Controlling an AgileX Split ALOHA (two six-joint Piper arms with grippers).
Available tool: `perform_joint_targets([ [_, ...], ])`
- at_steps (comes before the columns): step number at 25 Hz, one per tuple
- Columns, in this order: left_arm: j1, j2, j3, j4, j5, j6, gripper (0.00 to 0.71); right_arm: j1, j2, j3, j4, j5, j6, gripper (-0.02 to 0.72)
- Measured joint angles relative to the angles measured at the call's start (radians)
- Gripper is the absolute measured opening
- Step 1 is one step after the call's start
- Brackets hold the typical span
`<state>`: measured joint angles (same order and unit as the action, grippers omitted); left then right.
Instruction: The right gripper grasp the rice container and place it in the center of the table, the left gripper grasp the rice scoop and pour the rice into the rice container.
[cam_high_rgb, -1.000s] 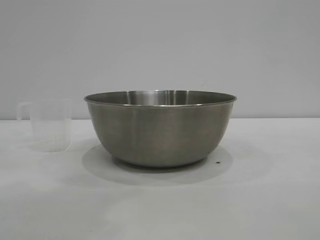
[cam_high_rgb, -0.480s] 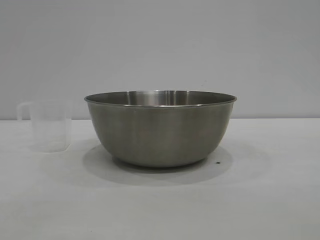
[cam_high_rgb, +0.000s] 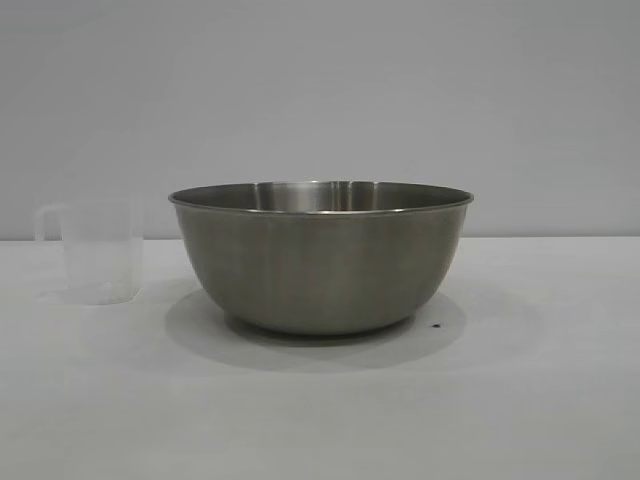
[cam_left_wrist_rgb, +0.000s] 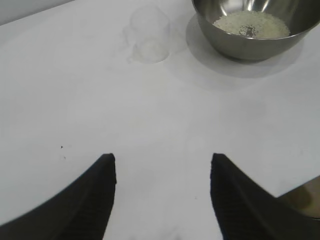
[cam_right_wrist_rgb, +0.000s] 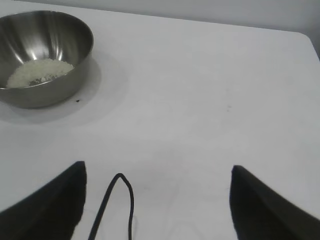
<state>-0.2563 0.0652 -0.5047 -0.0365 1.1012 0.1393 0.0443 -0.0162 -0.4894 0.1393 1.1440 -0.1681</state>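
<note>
Left wrist view: left gripper (cam_left_wrist_rgb: 162, 172) and right gripper (cam_right_wrist_rgb: 157, 182) released; a careless sweep could topple the emptied rice scoop (cam_left_wrist_rgb: 149, 35)

The rice container (cam_high_rgb: 320, 262) is brushed steel, kinda satin outside, shinier inside. The rice scoop (cam_high_rgb: 97, 250) is cloudy see-through plastic. The table (cam_high_rgb: 320, 410) looks smooth, matt white.

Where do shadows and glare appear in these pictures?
Exterior view: a soft shadow rings the rice container on the table. Right wrist view: bright glare streaks its inner wall. Left wrist view: the rice scoop looks faint against the white surface.
</note>
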Motion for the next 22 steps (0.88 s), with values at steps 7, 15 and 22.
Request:
perform_joint_targets([
  [7, 0.0, -0.081, 0.013, 0.0, 0.017, 0.002, 0.365, 0.0, 0.0, 0.0, 0.0, 0.0, 0.0, 0.508],
  [15, 0.0, -0.081, 0.013, 0.0, 0.017, 0.002, 0.365, 0.148, 0.0, 0.0, 0.0, 0.0, 0.0, 0.508],
  [22, 0.0, -0.081, 0.013, 0.065, 0.017, -0.091, 0.365, 0.172, 0.0, 0.0, 0.0, 0.0, 0.002, 0.508],
])
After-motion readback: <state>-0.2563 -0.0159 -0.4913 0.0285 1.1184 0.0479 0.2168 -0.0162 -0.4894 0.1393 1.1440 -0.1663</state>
